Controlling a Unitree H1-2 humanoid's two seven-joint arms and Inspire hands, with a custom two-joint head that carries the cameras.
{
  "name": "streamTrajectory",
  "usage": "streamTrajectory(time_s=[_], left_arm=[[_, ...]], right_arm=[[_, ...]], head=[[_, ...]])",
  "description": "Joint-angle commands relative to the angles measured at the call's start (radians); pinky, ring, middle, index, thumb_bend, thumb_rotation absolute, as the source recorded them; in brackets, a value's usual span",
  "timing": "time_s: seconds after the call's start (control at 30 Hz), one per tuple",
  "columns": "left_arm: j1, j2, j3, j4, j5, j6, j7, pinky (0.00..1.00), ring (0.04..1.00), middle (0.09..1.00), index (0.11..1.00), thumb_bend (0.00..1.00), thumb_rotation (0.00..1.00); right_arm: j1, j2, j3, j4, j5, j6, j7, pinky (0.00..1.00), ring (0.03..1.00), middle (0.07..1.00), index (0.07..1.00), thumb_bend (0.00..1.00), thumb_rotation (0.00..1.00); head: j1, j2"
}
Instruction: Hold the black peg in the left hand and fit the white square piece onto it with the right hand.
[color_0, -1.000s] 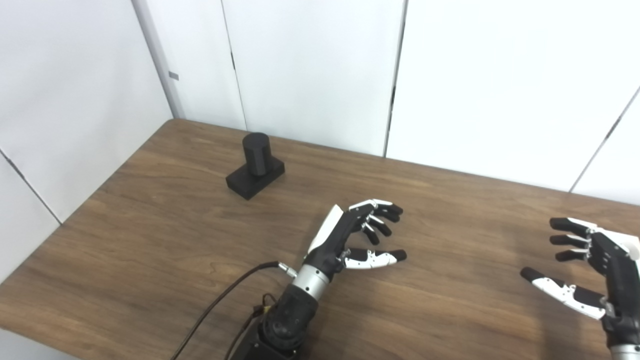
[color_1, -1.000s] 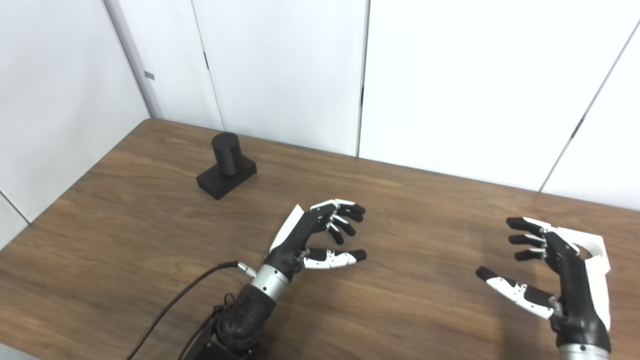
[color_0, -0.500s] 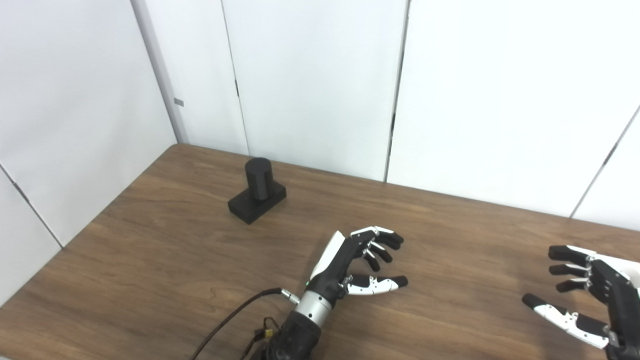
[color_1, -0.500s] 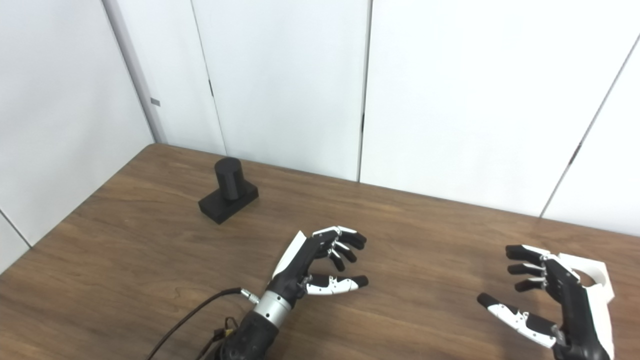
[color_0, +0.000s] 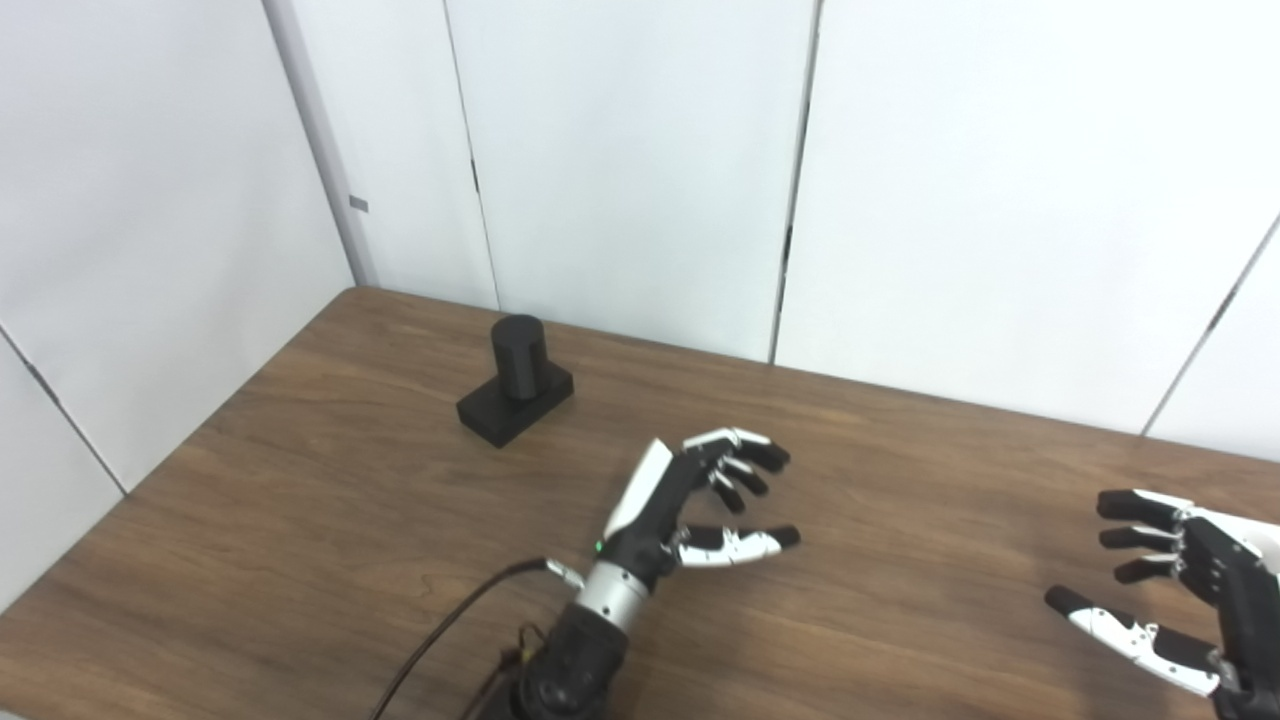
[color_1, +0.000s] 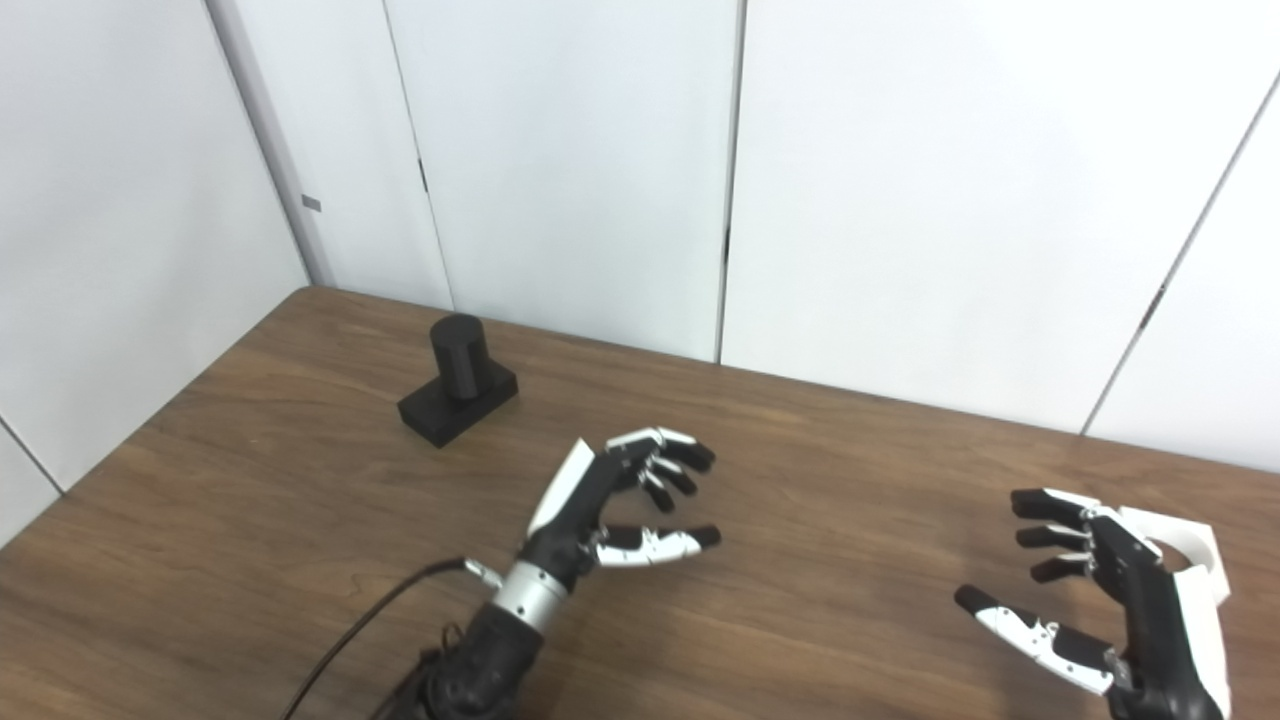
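Nearest, the right hand (color_1: 1110, 590) is hovering low over the table (color_1: 300, 520), fingers spread and holding nothing; the white square piece (color_1: 1185, 545) is lying just behind it, partly hidden. It is looking light and rigid, probably best pinched by its outer edges. Mid-table, the left hand (color_0: 700, 500) is hanging loosely curled, also empty. Farthest, the black peg (color_0: 517, 345) is standing upright on its block base (color_0: 500, 415), likely stiff and best grasped there.

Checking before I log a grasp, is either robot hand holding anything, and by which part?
Nothing is held. The left hand and right hand are both open and empty; the black cylindrical peg stands untouched.
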Motion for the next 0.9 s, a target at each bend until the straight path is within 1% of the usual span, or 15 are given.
streamTrajectory(time_s=[0.0, 0.2, 0.33, 0.43, 0.57, 0.6, 0.7, 0.8, 0.87], left_arm=[[-0.05, 0.014, 0.008, -0.058, 0.024, 0.013, 0.009, 0.49, 0.602, 0.666, 0.641, 0.74, 0.07], [-0.077, 0.047, 0.033, -0.12, 0.057, 0.081, 0.014, 0.48, 0.607, 0.683, 0.658, 0.76, 0.06], [-0.099, 0.074, 0.05, -0.156, 0.071, 0.142, 0.004, 0.46, 0.581, 0.693, 0.674, 0.76, 0.05], [-0.11, 0.09, 0.057, -0.175, 0.079, 0.166, 0.002, 0.47, 0.594, 0.687, 0.677, 0.77, 0.04], [-0.124, 0.116, 0.077, -0.209, 0.094, 0.206, 0.009, 0.52, 0.636, 0.714, 0.674, 0.77, 0.06], [-0.125, 0.12, 0.081, -0.215, 0.093, 0.213, 0.009, 0.52, 0.635, 0.716, 0.672, 0.76, 0.06], [-0.132, 0.136, 0.1, -0.219, 0.104, 0.206, 0.029, 0.51, 0.633, 0.705, 0.666, 0.77, 0.04], [-0.139, 0.147, 0.121, -0.22, 0.12, 0.213, 0.046, 0.52, 0.635, 0.692, 0.668, 0.77, 0.07], [-0.145, 0.152, 0.136, -0.217, 0.121, 0.21, 0.058, 0.52, 0.637, 0.691, 0.671, 0.78, 0.03]], right_arm=[[-0.032, -0.005, -0.007, -0.047, 0.001, 0.0, -0.001, 0.48, 0.622, 0.688, 0.667, 0.58, 0.0], [-0.032, -0.011, -0.006, -0.052, 0.009, 0.006, 0.005, 0.47, 0.617, 0.691, 0.669, 0.59, 0.0], [-0.033, -0.01, -0.01, -0.052, 0.022, 0.009, 0.008, 0.49, 0.625, 0.692, 0.666, 0.58, 0.0], [-0.034, -0.012, -0.008, -0.055, 0.014, 0.013, 0.007, 0.49, 0.628, 0.693, 0.667, 0.58, 0.0], [-0.034, -0.013, -0.009, -0.052, 0.017, 0.013, 0.009, 0.49, 0.631, 0.696, 0.669, 0.58, 0.0], [-0.034, -0.013, -0.01, -0.052, 0.018, 0.013, 0.009, 0.49, 0.632, 0.697, 0.671, 0.58, 0.0], [-0.036, -0.013, -0.01, -0.054, 0.019, 0.008, 0.01, 0.49, 0.626, 0.694, 0.668, 0.58, 0.0], [-0.036, -0.014, -0.01, -0.058, 0.018, 0.01, 0.012, 0.47, 0.612, 0.687, 0.662, 0.58, 0.0], [-0.034, -0.013, -0.01, -0.065, 0.019, 0.018, 0.014, 0.48, 0.616, 0.688, 0.664, 0.58, 0.0]], head=[[0.002, 0.002], [0.009, 0.001], [0.015, 0.002], [0.018, 0.001], [0.022, -0.002], [0.022, -0.002], [0.024, -0.002], [0.026, -0.002], [0.026, -0.002]])
